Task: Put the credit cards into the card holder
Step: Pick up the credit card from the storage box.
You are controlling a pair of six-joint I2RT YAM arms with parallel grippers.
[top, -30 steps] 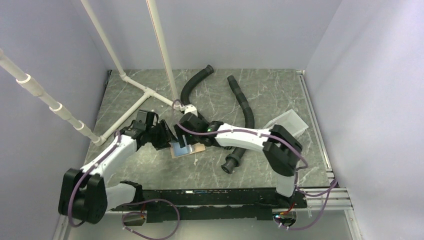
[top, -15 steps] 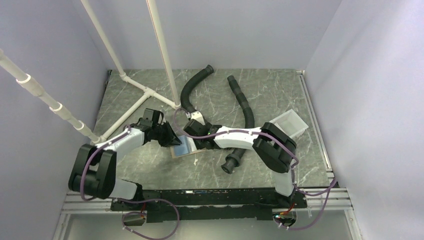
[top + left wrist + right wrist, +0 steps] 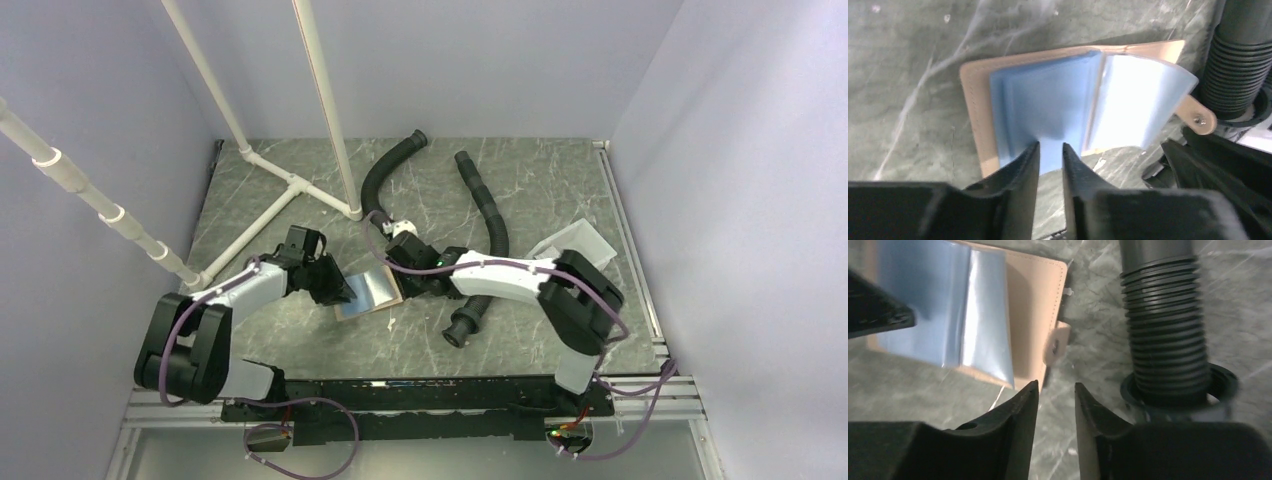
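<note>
The tan card holder point(image 3: 368, 292) lies open on the table, its blue and shiny clear sleeves point(image 3: 1048, 100) fanned upward and its snap tab point(image 3: 1055, 342) on the right edge. My left gripper point(image 3: 338, 292) is at its left side. In the left wrist view the left gripper point(image 3: 1050, 150) has its jaws a narrow gap apart, with the blue sleeve's near edge showing in the gap. My right gripper point(image 3: 400, 280) hovers at the holder's right corner. Only bare table shows between the jaws of that gripper point(image 3: 1056, 386), which are slightly apart. No credit cards are in view.
A black ribbed hose point(image 3: 1163, 315) lies just right of the card holder, its open end point(image 3: 460, 330) toward the arms. A second hose point(image 3: 385, 170) curves behind. White pipe frame point(image 3: 290, 185) stands at the back left, a white tray point(image 3: 578, 245) at the right.
Both grippers' jaws have narrowed. The left gripper has settled at the holder's left edge, the right has drawn back rightward, and the sleeves now lie more spread.
</note>
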